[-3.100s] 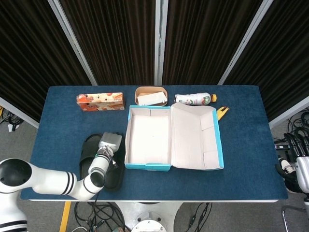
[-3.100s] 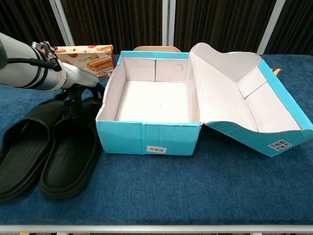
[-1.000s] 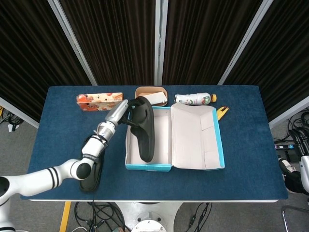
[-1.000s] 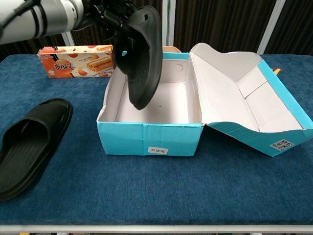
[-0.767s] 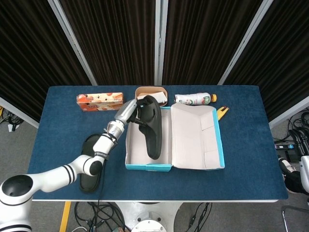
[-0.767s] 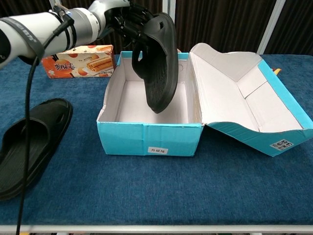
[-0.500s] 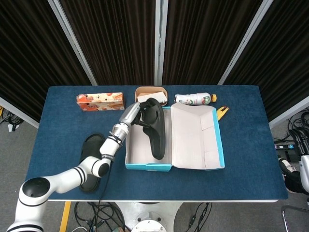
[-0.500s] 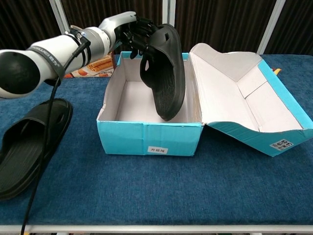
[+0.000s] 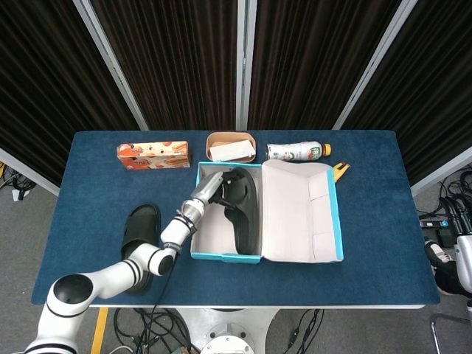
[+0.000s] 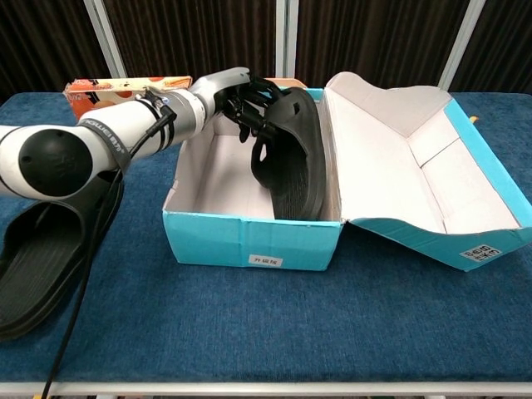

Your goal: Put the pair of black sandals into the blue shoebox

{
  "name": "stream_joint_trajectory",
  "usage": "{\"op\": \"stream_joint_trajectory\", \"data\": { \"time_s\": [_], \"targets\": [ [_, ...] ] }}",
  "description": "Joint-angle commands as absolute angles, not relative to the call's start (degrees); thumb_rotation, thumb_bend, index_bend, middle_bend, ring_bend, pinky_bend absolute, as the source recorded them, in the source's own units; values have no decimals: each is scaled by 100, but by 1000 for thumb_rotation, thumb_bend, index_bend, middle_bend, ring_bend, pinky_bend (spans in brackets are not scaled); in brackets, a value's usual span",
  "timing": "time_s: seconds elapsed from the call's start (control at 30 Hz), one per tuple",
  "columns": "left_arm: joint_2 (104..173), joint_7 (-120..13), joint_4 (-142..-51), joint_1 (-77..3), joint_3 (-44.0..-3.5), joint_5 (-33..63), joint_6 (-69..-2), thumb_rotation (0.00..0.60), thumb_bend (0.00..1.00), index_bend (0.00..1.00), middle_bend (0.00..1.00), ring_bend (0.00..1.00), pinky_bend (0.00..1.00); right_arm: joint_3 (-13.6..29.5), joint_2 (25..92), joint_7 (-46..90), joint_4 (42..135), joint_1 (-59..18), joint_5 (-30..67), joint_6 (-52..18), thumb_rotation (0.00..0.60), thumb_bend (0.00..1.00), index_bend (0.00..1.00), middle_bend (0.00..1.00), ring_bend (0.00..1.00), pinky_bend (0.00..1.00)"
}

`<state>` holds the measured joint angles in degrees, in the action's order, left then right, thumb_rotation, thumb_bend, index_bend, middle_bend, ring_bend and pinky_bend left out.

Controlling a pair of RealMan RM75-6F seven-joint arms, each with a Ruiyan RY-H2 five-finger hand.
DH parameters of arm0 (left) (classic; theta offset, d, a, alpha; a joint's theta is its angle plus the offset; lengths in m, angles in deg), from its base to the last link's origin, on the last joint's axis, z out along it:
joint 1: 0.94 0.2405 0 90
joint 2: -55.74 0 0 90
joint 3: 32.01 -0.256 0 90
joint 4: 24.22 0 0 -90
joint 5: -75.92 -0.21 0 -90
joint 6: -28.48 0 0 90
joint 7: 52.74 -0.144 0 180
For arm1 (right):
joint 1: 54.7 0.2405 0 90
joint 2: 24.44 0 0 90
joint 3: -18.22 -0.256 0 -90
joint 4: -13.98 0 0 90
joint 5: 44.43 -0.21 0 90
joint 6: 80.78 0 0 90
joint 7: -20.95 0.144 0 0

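The scene is being lit evenly from above; soft shadows are being cast, and everything is being rendered sharply.

**Dark curtains, blue table**

We see a blue-clothed table (image 9: pixel 369 221) before black pleated curtains (image 9: pixel 177 59) split by pale metal posts (image 9: pixel 242 63). Grey floor (image 9: pixel 22 221) flanks it, with cables (image 9: pixel 450 206) at right.

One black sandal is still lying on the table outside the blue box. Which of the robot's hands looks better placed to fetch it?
Probably the left. The left hand is over the blue cardboard shoebox, holding the first black rubber sandal, and the second black sandal lies on that arm's side. The right hand is off to the right, beside the table.
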<state>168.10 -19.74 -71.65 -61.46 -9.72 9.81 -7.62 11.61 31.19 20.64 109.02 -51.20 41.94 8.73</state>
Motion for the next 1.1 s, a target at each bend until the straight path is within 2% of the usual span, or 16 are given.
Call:
{"op": "stream_joint_trajectory", "data": {
  "time_s": [0.03,0.23,0.37,0.43,0.5,0.6,0.67,0.87,1.1],
  "targets": [
    [16866,-2081,-7096,-6210,-963,1062,-641,600,16,482,509,645,677,1160,3118,2056,10908,-5110,4198,859,600,109,8,104,0,60],
    [16922,-2457,-7000,-6283,-946,1325,-381,600,12,470,504,623,632,1158,3107,2065,10910,-5101,4193,844,600,109,9,104,0,60],
    [16852,-2834,-7077,-6314,-952,1598,-141,600,0,402,462,538,569,1164,3108,2099,10892,-5110,4197,852,600,109,8,104,0,60],
    [16780,-2983,-7167,-6329,-966,1712,-6,600,0,345,408,471,532,1168,3108,2116,10881,-5118,4201,861,600,110,8,104,0,60],
    [16679,-3139,-7321,-6329,-982,1807,65,600,0,227,282,338,492,1169,3105,2140,10868,-5127,4202,875,600,110,8,104,0,60],
    [16602,-3388,-7565,-6266,-988,1847,-206,600,0,122,147,211,470,1174,3105,2185,10840,-5139,4223,901,600,110,8,104,0,60],
    [16579,-3551,-7683,-6226,-1001,1857,-400,600,0,90,98,160,448,1182,3104,2211,10825,-5149,4236,914,600,111,8,104,0,60],
    [16288,-4038,-8280,-6058,-1040,2020,-739,600,0,71,36,71,377,1193,3104,2302,10779,-5180,4296,991,600,118,8,104,0,60],
    [15561,-4691,-9395,-5798,-1149,2191,-1124,600,0,70,34,65,372,1211,3114,2394,10726,-5207,4349,1043,600,129,8,104,0,60]
  ]
}}
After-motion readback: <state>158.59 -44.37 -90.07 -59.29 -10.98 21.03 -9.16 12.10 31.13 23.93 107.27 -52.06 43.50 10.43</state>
